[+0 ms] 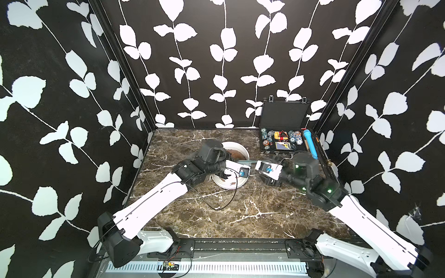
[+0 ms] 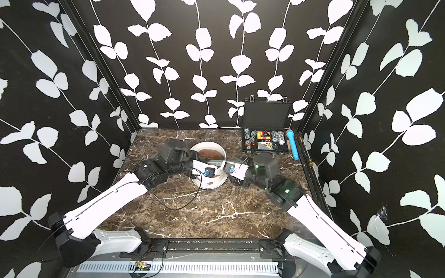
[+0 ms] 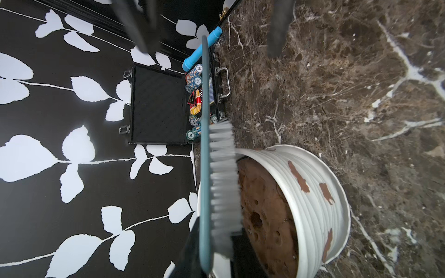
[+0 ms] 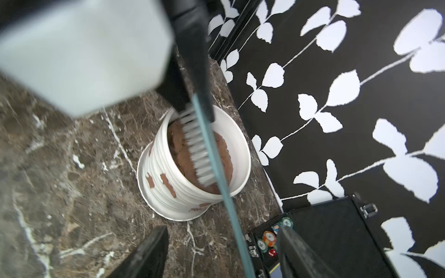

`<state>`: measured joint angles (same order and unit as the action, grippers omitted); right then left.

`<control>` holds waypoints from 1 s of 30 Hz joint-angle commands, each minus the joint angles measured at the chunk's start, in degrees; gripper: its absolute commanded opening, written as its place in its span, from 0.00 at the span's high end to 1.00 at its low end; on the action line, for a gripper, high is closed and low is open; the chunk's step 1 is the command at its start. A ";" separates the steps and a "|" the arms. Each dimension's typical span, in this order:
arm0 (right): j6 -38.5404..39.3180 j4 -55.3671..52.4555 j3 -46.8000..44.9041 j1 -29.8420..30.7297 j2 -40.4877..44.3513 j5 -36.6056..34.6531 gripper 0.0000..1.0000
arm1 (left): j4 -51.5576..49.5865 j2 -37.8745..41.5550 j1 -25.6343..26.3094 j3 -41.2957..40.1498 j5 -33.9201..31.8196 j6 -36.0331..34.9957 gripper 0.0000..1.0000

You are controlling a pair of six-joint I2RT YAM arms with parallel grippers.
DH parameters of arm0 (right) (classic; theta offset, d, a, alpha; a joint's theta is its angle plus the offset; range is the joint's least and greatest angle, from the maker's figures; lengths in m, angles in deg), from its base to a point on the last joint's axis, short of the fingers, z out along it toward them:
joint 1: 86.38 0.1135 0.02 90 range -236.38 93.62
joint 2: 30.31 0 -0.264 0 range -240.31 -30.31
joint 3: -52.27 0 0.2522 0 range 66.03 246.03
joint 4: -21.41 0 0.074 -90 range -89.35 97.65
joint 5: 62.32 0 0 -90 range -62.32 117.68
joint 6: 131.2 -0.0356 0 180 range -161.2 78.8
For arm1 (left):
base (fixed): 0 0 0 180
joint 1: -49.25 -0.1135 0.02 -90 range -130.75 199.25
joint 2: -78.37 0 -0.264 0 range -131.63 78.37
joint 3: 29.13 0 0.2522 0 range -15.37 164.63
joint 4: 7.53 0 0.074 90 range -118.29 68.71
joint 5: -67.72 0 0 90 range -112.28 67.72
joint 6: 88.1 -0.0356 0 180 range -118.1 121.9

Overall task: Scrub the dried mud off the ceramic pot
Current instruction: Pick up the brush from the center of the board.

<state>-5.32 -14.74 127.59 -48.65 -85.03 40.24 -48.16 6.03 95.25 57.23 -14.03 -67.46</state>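
The white ribbed ceramic pot (image 1: 230, 184) (image 2: 209, 184) (image 3: 313, 199) (image 4: 166, 197) stands on its saucer mid-table, filled with brown soil. Dried mud (image 3: 298, 177) (image 4: 167, 184) shows as reddish-brown flakes on its outer wall. A brush (image 3: 222, 173) (image 4: 196, 149) with a teal handle and white bristles lies level over the pot's rim. My left gripper (image 3: 216, 240) (image 1: 236, 161) is shut on the brush's bristle end. My right gripper (image 4: 224, 252) (image 1: 261, 168) is open just right of the pot. The handle passes between its spread fingers (image 4: 149, 255) untouched.
An open black case of chips (image 1: 281, 139) sits at the back right with a blue cylinder (image 1: 311, 144) beside it. My left arm's black cable (image 1: 216, 204) hangs in a loop above the marble table (image 1: 252, 216) in front of the pot. Patterned walls close in three sides.
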 commanded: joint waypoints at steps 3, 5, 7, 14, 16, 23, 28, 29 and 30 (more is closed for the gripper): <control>-15.63 -1.56 8.23 -8.78 -2.24 22.98 0.23 | 2.45 1.69 0.39 -1.67 -3.05 -3.89 0.82; -18.54 -5.35 12.53 -10.89 -5.41 29.33 0.21 | 3.81 2.15 0.56 -2.64 -4.30 -5.32 0.82; -16.96 -14.03 19.59 -13.00 -9.72 36.67 0.21 | 5.51 3.07 0.58 -3.38 -4.80 -6.22 0.82; -0.21 -43.49 36.39 -16.48 -22.91 38.70 0.20 | 8.04 4.88 0.87 -5.01 -5.53 -9.10 0.81; 1.22 -44.04 37.10 -16.50 -24.42 38.34 0.20 | 8.22 5.11 0.93 -5.32 -5.41 -9.11 0.81; 9.51 -53.41 46.05 -16.62 -35.35 37.31 0.22 | 9.31 6.01 1.37 -7.25 -5.67 -10.98 0.81; 12.85 -56.44 50.62 -16.56 -42.36 40.34 0.23 | 9.86 5.60 1.96 -6.88 -6.20 -11.99 0.81; 13.84 -57.88 51.94 -16.55 -43.56 41.14 0.24 | 10.06 5.48 1.99 -6.86 -6.35 -12.09 0.81; 14.66 -59.19 52.67 -16.55 -44.79 41.87 0.24 | 10.24 5.38 1.99 -6.90 -6.46 -12.25 0.81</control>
<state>4.56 -68.00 177.47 -65.06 -128.26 78.29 -39.94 10.67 96.85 50.47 -20.06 -78.96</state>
